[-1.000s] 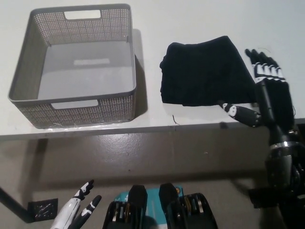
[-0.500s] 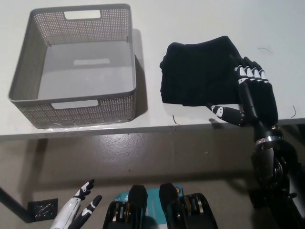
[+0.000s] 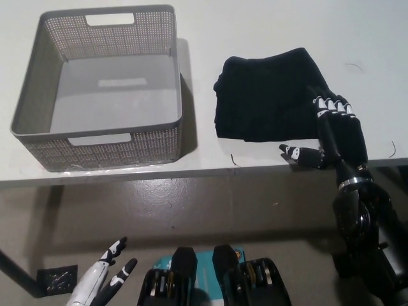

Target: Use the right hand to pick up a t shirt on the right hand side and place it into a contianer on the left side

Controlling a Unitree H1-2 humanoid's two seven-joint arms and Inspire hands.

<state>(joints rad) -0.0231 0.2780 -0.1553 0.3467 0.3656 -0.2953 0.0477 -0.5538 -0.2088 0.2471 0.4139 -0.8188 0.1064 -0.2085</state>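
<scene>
A folded black t-shirt (image 3: 268, 95) lies on the white table (image 3: 268, 25), right of centre. My black right hand (image 3: 331, 131) is open, its fingers spread over the shirt's lower right corner near the table's front edge, thumb pointing left. The grey perforated container (image 3: 99, 86) stands on the left with nothing inside. My white left hand (image 3: 105, 274) rests open at the lower left, below the table.
The table's front edge (image 3: 191, 172) runs across the middle of the view, with floor below it. A small dark thread (image 3: 234, 159) lies near that edge. Bare table surface separates the container from the shirt.
My right hand has moved left and toward the table's front edge, from beside the shirt's right side onto its lower right corner. The left hand stays put.
</scene>
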